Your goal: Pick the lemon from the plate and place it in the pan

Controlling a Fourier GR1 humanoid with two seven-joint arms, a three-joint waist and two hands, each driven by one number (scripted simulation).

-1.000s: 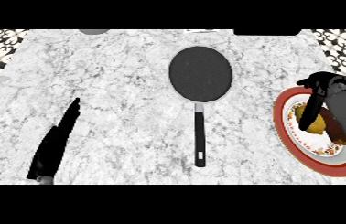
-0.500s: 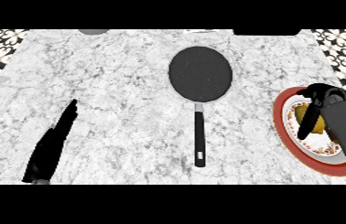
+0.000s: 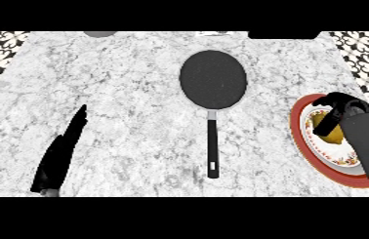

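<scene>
I hold the right hand (image 3: 346, 105) curled round the lemon (image 3: 333, 131), lying on the plate (image 3: 297, 128) at the table's (image 3: 130, 87) right edge, ready to lift toward the central pan (image 3: 213, 79); the left hand (image 3: 63, 151) rests straight-fingered, out of the way.

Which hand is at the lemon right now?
The right hand, curled over the lemon on the plate; the left hand rests open far across the counter.
</scene>
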